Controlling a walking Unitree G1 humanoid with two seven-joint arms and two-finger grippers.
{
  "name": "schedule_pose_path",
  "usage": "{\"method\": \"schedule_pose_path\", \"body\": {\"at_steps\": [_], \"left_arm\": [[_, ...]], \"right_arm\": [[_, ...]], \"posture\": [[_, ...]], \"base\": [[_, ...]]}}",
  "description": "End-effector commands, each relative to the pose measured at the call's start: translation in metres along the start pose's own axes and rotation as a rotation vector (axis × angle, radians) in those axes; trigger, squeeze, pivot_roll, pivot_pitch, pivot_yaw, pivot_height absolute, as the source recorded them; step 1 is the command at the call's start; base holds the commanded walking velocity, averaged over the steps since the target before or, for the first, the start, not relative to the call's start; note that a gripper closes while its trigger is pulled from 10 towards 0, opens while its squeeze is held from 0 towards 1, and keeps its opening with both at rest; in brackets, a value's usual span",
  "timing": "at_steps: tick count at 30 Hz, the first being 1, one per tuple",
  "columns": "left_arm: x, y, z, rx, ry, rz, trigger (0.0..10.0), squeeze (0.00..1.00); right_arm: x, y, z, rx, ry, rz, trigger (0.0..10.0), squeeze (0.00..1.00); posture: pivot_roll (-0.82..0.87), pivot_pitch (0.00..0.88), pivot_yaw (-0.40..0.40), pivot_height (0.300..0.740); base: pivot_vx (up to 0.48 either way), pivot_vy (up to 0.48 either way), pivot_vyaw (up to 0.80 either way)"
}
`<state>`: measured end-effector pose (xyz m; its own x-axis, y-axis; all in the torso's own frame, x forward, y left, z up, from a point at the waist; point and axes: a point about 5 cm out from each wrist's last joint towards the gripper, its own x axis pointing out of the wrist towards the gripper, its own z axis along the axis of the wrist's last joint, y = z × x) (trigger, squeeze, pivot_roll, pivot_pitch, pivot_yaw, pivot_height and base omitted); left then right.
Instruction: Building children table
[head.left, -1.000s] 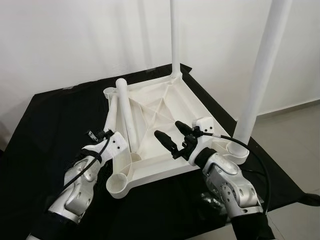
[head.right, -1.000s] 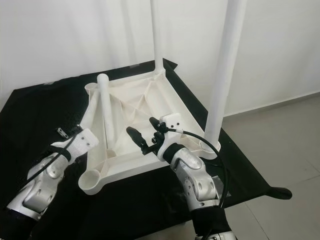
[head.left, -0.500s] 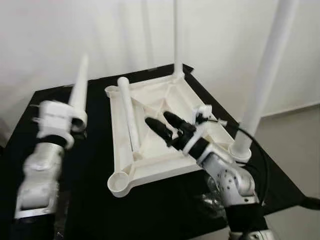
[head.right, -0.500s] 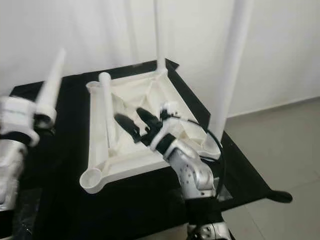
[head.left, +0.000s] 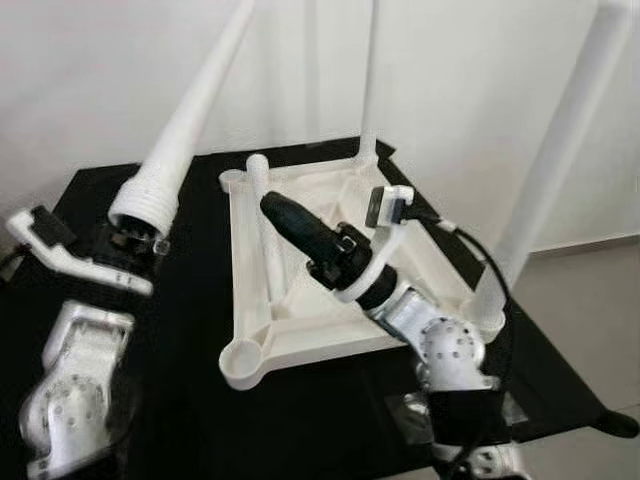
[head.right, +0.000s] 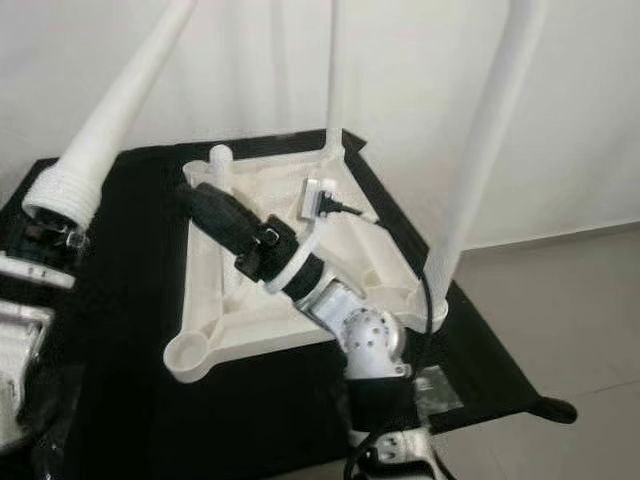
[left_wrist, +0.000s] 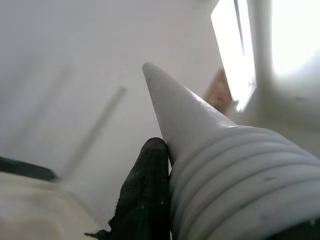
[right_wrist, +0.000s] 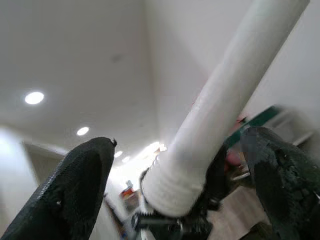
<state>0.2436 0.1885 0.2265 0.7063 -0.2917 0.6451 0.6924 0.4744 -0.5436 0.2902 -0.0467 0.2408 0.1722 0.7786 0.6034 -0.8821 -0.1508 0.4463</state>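
A tapered white table leg (head.left: 190, 110) is being clamped at its threaded end by the left gripper's fingers (left_wrist: 142, 195), raised at ten o'clock. The right gripper (head.left: 290, 215), fingers spread apart in the right wrist view, is being held over the upturned white tabletop (head.left: 400, 235) lying on the black bench (head.left: 180, 400).

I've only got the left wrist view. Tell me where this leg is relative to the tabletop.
Observer: The left gripper holds the leg by its threaded end, raised left of the upturned tabletop, tip slanting up.
Operator: Give me the free sockets.
Observer: The near-left socket is empty; the far leg and right leg already stand.
Operator: Report the right gripper.
Observer: The right gripper is open, raised above the tabletop, aimed toward your leg.
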Motion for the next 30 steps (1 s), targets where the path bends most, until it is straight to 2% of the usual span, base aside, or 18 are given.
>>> {"method": "schedule_pose_path", "body": {"at_steps": [1,3,6,8,9,10,11,12,13,14,26,30], "left_arm": [[0.000,-0.014,-0.003,-0.089,-0.004,-0.122,0.0,0.00],[-0.006,-0.019,-0.009,-0.180,-0.004,-0.169,0.0,0.00],[-0.008,-0.021,-0.012,-0.214,0.005,-0.189,0.3,0.00],[-0.011,-0.026,-0.019,-0.282,0.027,-0.224,4.0,0.00],[-0.012,-0.028,-0.022,-0.305,0.037,-0.232,5.1,0.00],[-0.012,-0.028,-0.022,-0.305,0.037,-0.232,5.1,0.00],[-0.013,-0.030,-0.026,-0.330,0.047,-0.241,5.6,0.00],[-0.013,-0.031,-0.030,-0.348,0.060,-0.245,9.1,0.00],[-0.013,-0.031,-0.030,-0.348,0.060,-0.245,9.1,0.00],[-0.014,-0.034,-0.035,-0.373,0.075,-0.255,9.9,0.00],[-0.013,-0.045,-0.059,-0.517,0.119,-0.311,10.0,0.00],[-0.012,-0.048,-0.063,-0.527,0.127,-0.316,10.0,0.00]], "right_arm": [[0.009,0.008,0.001,0.023,0.017,0.093,10.0,0.00],[0.013,0.010,0.004,0.033,0.012,0.114,10.0,0.00],[0.015,0.010,0.006,0.037,0.008,0.119,10.0,0.00],[0.018,0.012,0.007,0.048,0.002,0.137,10.0,0.00],[0.020,0.012,0.007,0.052,0.000,0.145,10.0,0.00],[0.020,0.012,0.007,0.052,0.000,0.145,10.0,0.00],[0.021,0.013,0.008,0.056,-0.005,0.156,10.0,0.00],[0.023,0.015,0.007,0.057,-0.007,0.170,10.0,0.00],[0.023,0.015,0.007,0.057,-0.007,0.170,10.0,0.00],[0.026,0.016,0.007,0.062,-0.010,0.190,10.0,0.00],[0.046,0.022,0.002,0.073,-0.014,0.287,10.0,0.00],[0.048,0.024,0.001,0.077,-0.016,0.309,10.0,0.00]], "posture": [[-0.05,0.000,0.013,0.740],[-0.05,0.000,0.012,0.740],[-0.05,0.000,0.011,0.740],[-0.05,0.000,0.008,0.740],[-0.05,0.000,0.008,0.740],[-0.05,0.000,0.008,0.740],[-0.05,0.000,0.008,0.740],[-0.05,0.000,0.009,0.740],[-0.05,0.000,0.009,0.740],[-0.05,0.000,0.009,0.740],[-0.05,0.000,0.014,0.740],[-0.05,0.000,0.016,0.740]], "base": [[0.000,0.000,0.00],[0.000,0.000,0.00],[0.000,0.000,0.00],[0.000,0.000,0.00],[0.000,0.000,0.00],[0.000,0.000,0.00],[0.000,0.000,0.00],[0.000,0.000,0.00],[0.000,0.000,0.00],[0.000,0.000,0.00],[0.000,0.000,0.00],[0.000,0.000,0.00]]}}
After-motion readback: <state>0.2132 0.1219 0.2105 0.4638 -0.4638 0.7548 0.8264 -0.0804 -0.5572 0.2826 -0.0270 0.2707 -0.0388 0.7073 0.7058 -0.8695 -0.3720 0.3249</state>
